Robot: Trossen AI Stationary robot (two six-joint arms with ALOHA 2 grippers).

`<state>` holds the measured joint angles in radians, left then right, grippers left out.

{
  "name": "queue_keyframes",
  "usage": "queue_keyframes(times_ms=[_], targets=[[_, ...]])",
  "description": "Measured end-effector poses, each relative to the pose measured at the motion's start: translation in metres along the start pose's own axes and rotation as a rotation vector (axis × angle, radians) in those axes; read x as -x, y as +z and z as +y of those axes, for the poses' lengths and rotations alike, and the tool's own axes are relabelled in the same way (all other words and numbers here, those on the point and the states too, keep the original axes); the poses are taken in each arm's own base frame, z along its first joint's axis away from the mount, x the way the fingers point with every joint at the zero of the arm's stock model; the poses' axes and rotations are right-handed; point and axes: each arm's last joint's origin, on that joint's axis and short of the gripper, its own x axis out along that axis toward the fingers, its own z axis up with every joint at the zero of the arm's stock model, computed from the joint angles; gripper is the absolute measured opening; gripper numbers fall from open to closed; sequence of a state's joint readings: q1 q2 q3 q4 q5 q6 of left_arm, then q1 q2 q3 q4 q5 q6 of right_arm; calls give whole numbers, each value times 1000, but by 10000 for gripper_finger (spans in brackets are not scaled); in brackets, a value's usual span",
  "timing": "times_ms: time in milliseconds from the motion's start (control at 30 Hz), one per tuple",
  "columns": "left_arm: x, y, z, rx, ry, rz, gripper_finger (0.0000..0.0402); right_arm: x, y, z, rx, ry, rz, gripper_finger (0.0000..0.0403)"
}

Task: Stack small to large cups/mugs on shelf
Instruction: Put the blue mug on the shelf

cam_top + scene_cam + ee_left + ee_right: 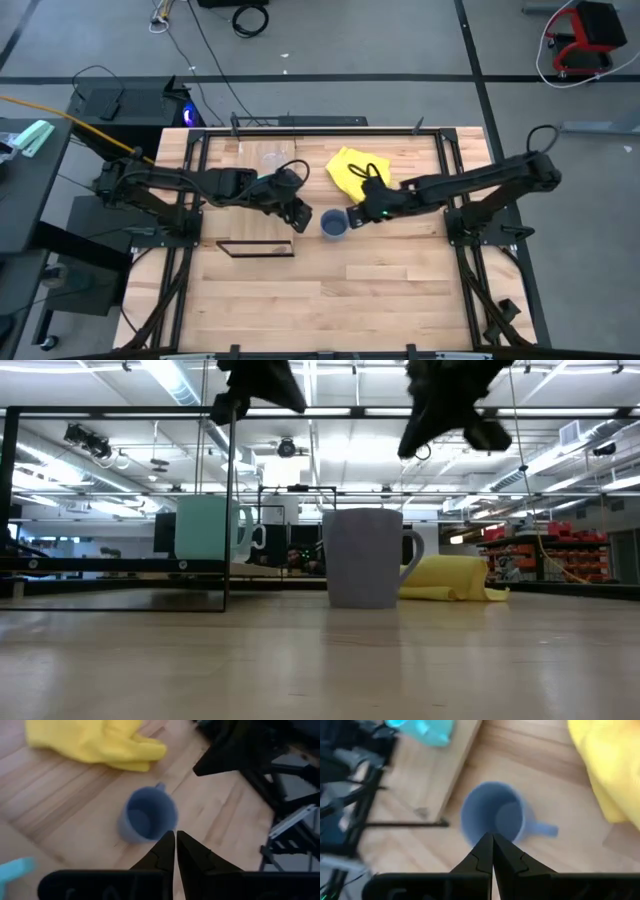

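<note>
The broad pale butcher-block tabletop (330, 290) fills most of the high view; grey floor with loose cables surrounds it, and the low view looks past it into a workshop hall lit by ceiling strips. On the tabletop's left half lies the rectangular light-wood shelf board (235, 215) with its thin black metal frame (256, 248) at the near end. A crumpled yellow cloth (352, 168) lies toward the far edge. The bright cyan handled mug (206, 528) stands upright on the shelf. The dark blue-grey handled mug (333, 224) stands upright on the bare tabletop between shelf and cloth, mouth up, handle toward the right arm. The left gripper (297, 217) hangs just left of that mug, fingers together and empty. The right gripper (357, 214) hangs just right of it, likewise closed and empty.
</note>
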<state>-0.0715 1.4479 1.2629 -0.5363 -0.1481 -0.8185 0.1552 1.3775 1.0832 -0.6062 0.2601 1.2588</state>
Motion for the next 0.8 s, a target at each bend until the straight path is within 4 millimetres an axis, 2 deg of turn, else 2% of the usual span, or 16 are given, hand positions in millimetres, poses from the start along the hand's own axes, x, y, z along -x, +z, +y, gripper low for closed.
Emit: queue_keyframes(times_ms=[167,367,600,800], targets=[[-9,1,-1,47,21,-45,22,40,-20,-7,12,12,57,12],[-37,-7,3,177,105,-17,12,79,-46,-37,14,-185,90,14],[-57,-13,5,354,130,-13,18,96,-63,-57,147,-339,128,25],[-59,-13,4,474,128,-19,21,103,-73,-61,281,-364,164,44]])
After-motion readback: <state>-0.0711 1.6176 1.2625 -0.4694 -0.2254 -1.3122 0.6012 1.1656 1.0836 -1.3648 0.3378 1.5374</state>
